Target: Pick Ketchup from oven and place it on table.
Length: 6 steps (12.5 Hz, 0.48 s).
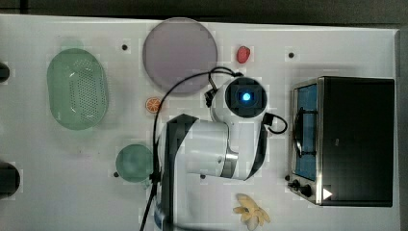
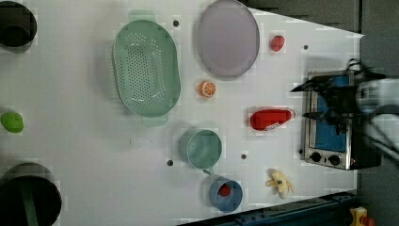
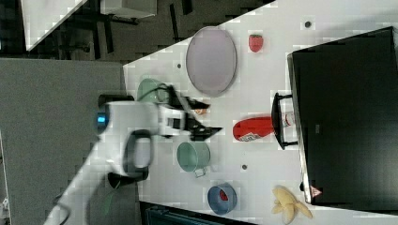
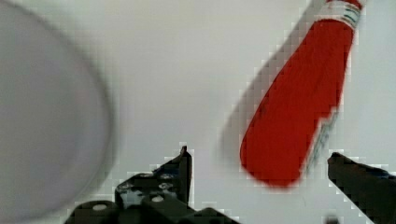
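Since the ketchup (image 2: 269,119) is laid on its side on the table (image 2: 84,141), just in front of the oven (image 2: 329,120) door with its cap toward the handle, the placing appears done; the gripper (image 4: 259,161) is held above it, fingers (image 4: 180,170) apart and empty.

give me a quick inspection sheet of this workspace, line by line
surface: white table with small dark holes.
job's things: ketchup lies on its side on the table in front of the oven.
clutter: green colander, grey plate, strawberry, orange slice, green cup, blue bowl, banana, lime.
grippers: gripper open, empty, above the bottle's base.
cables: black cable runs along the arm.
surroundings: dark floor beyond the table edge.
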Available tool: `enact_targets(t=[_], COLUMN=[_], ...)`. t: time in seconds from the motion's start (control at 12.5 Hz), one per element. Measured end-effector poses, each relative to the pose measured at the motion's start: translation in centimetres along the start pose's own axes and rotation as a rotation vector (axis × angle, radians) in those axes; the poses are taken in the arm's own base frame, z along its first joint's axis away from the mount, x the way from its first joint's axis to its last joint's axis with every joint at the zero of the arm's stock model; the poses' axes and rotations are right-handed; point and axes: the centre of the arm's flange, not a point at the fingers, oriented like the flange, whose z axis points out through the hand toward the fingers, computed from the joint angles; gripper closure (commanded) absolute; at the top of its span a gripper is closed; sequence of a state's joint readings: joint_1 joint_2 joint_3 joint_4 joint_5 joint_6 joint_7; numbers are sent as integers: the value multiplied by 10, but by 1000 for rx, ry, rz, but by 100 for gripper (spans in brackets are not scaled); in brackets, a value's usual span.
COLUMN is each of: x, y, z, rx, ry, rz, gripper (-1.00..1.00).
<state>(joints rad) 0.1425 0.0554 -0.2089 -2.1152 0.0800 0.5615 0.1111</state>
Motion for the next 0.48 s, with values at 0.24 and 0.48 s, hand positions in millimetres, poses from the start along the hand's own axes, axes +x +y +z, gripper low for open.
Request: enact_targets(t=[0.24,0.48], x=[-17,-34], y=[-12,36], z=[-200,-260], rx=[173,94], ry=[120,88], rz=[-55,-52], gripper=[-100,-100])
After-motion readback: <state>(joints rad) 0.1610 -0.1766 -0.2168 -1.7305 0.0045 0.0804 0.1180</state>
